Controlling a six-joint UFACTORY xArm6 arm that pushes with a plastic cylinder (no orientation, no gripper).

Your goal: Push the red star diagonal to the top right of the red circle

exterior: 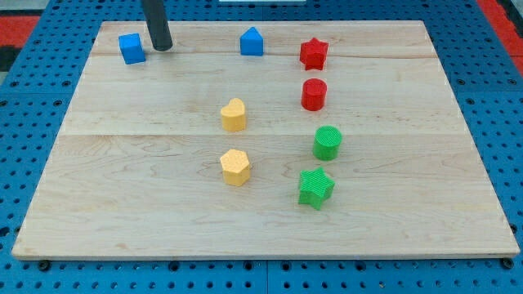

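The red star [313,53] lies near the view's top, right of centre. The red circle [314,94] stands just below it, almost straight under it, with a small gap between them. My tip [162,47] rests on the board at the view's top left, just right of a blue cube [131,47]. The tip is far to the left of both red blocks and touches neither.
A blue house-shaped block [252,42] sits at the top centre. A yellow heart [234,114] and a yellow hexagon [235,167] lie mid-board. A green circle [328,143] and a green star [315,187] lie below the red circle. The wooden board [425,163] lies on a blue pegboard.
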